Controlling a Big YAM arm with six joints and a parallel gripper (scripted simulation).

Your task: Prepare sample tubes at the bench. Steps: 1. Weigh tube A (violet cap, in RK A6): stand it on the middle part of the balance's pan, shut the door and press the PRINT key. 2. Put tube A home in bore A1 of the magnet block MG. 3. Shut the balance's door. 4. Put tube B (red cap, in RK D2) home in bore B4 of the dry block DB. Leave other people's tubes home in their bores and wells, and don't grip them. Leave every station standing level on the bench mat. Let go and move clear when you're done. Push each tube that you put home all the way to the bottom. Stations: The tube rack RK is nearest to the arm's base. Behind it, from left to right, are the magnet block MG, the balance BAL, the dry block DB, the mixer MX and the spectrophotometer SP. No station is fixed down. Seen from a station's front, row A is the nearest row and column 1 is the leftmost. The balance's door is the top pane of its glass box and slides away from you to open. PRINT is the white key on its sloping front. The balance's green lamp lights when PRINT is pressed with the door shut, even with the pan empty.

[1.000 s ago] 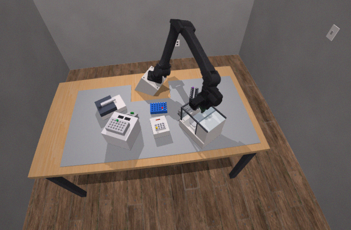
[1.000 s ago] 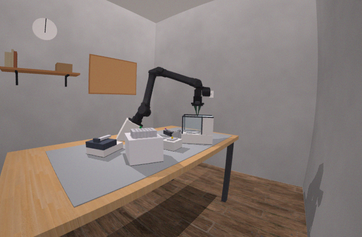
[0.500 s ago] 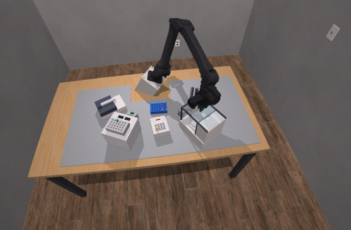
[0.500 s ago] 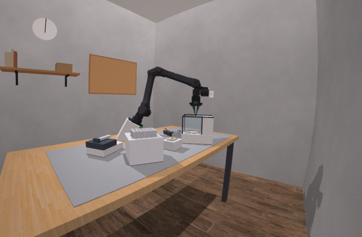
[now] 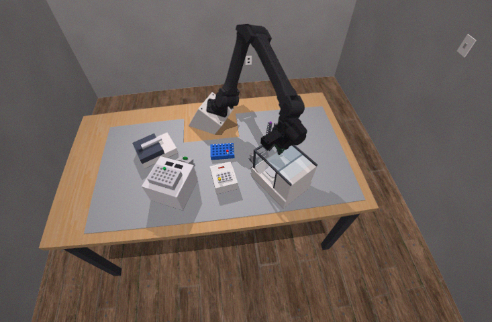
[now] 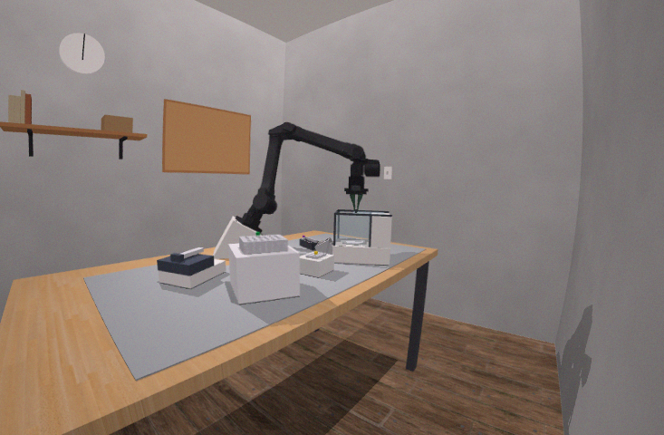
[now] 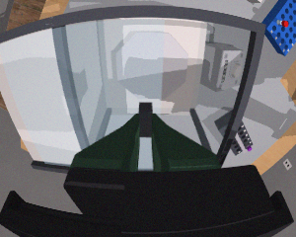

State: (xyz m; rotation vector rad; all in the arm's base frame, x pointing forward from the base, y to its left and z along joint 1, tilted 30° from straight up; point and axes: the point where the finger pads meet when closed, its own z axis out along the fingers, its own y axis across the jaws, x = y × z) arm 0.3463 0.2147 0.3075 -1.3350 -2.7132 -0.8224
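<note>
My gripper (image 5: pixel 278 150) (image 6: pixel 356 207) (image 7: pixel 145 119) points straight down at the top of the balance's glass box (image 5: pixel 292 181) (image 6: pixel 379 231) (image 7: pixel 30 99). It is shut on a small dark handle (image 7: pixel 144 114) of the sliding top door. Through the glass the pan (image 6: pixel 351 242) looks empty. Tube A, with its violet cap (image 5: pixel 270 123) (image 7: pixel 250 149), stands in the dark magnet block (image 5: pixel 268 133) (image 6: pixel 309 242) (image 7: pixel 243 137) beside the balance. Tube B, with its red cap (image 5: pixel 227 150) (image 7: pixel 285 24), stands in the blue rack (image 5: pixel 218 151) (image 7: pixel 294 7).
The dry block (image 5: pixel 224 178) (image 6: pixel 317 262) holds a yellow-capped tube (image 5: pixel 219 179) (image 6: pixel 315 253). The mixer (image 5: pixel 170 186) (image 6: pixel 263 269) and the spectrophotometer (image 5: pixel 153 147) (image 6: pixel 188 266) stand further along the grey mat (image 5: pixel 117 212). The arm's wedge base (image 5: pixel 208 119) is behind the rack.
</note>
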